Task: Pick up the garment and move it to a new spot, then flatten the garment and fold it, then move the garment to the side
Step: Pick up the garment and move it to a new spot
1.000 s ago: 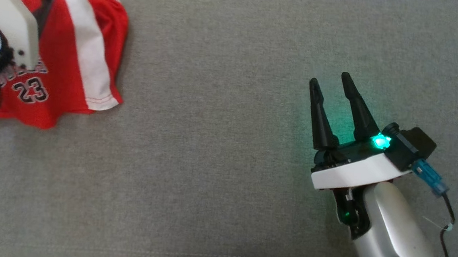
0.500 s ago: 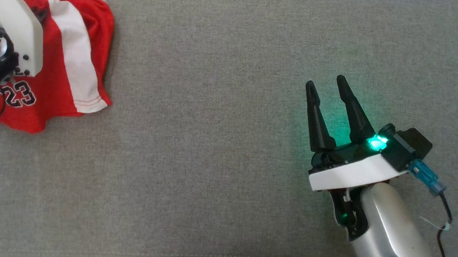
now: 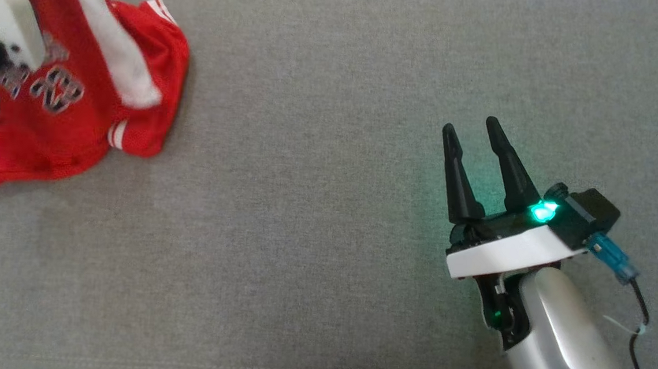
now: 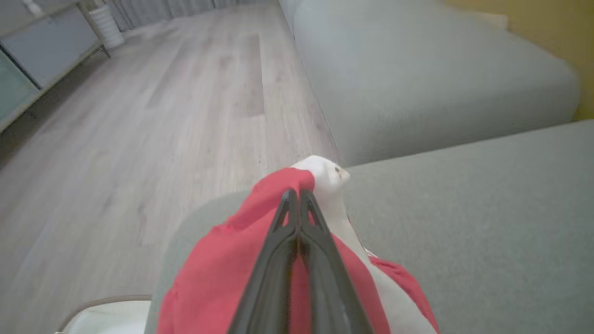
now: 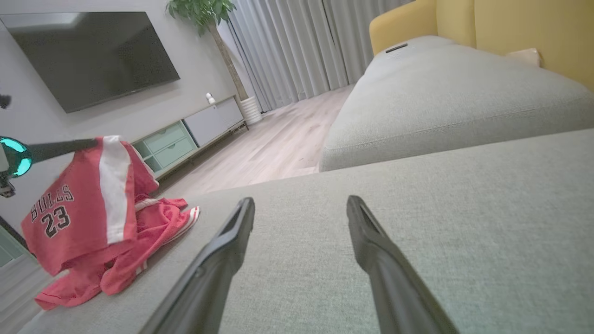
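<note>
1. Left gripper (image 4: pixel 297 195) is clenched on the red-and-white sleeveless jersey (image 4: pixel 222 260); its two dark fingers press together with a fold of red and white cloth pinched at their tips.
2. The right gripper (image 3: pixel 470 126) is released. Its fingers are spread with nothing between them, over the grey fabric sofa seat (image 3: pixel 302 235) at the near right, well apart from the jersey.
3. In the head view the jersey is at the far left of the seat, partly covered by the left gripper's white housing. The pinch is hidden there but plain in the left wrist view.
4. The right wrist view shows the jersey from the side. Its upper part hangs lifted from the left gripper's fingers, and its lower part lies bunched on the seat near the left edge.
5. That view also takes in a wall-mounted black television (image 5: pixel 88 55), a low pale cabinet (image 5: pixel 195 134), a green potted plant (image 5: pixel 199 11), grey curtains (image 5: pixel 297 46) and a yellow sofa back (image 5: pixel 510 23).
6. The left wrist view shows a pale wooden floor (image 4: pixel 162 116) beyond the seat's edge.
7. "BULLS" above "23" reads clearly in dark letters in the right wrist view. In the head view the number is blurred.
8. The jersey is red with a broad white stripe and thin white lines at one edge, and it is crumpled and uneven.
</note>
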Controlling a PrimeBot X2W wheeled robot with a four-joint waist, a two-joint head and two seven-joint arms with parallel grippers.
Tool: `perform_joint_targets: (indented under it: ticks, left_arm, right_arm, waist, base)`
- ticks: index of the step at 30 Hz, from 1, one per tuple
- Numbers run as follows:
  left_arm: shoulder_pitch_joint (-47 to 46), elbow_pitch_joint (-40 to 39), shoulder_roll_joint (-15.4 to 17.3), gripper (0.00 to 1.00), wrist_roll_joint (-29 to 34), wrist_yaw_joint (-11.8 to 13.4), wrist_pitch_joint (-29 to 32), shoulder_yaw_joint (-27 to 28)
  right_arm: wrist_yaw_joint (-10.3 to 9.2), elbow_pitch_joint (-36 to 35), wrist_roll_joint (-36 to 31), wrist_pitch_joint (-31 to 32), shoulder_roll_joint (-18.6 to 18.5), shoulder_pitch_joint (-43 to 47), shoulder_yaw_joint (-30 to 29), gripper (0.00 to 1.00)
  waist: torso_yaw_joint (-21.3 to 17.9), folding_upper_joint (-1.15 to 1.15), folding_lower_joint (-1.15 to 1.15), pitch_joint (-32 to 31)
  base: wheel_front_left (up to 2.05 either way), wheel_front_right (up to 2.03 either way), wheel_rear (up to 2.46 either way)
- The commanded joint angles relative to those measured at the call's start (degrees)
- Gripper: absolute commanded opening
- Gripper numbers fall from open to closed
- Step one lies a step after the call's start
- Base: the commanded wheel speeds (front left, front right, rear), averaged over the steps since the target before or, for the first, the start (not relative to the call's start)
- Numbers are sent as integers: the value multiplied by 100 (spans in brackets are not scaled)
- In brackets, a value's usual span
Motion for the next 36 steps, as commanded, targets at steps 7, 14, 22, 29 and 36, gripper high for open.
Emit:
perform_joint_targets:
  ticks: [7,14,22,29,36]
  left_arm:
    - [-355,-611,197,0,-87,171,-931,491]
    - [20,-1563,-49,0,-382,378,-1204,661]
    - [621,-2781,-449,0,-665,812,-1061,619]
    - [802,-3326,-1047,0,-818,1117,-1087,464]
    - [630,-3133,-1628,0,-792,1268,-1119,193]
  right_arm:
    - [-5,-74,101,-61,15,291,-11,100]
    - [-5,-45,162,-61,15,477,-184,100]
    - [-5,-97,162,-61,15,555,-329,100]
    - [-5,-184,327,-61,15,416,-166,100]
    - [-5,-404,483,-61,15,132,99,100]
  waist:
    - [297,0,0,-680]
    - [368,0,0,-1142]
    - [86,0,0,-1311]
    - [-551,0,0,-1224]
    - [-1413,0,0,-866]
  base:
    - [0,0,0]
    - [0,0,0]
    - [0,0,0]
    - [0,0,0]
    - [0,0,0]
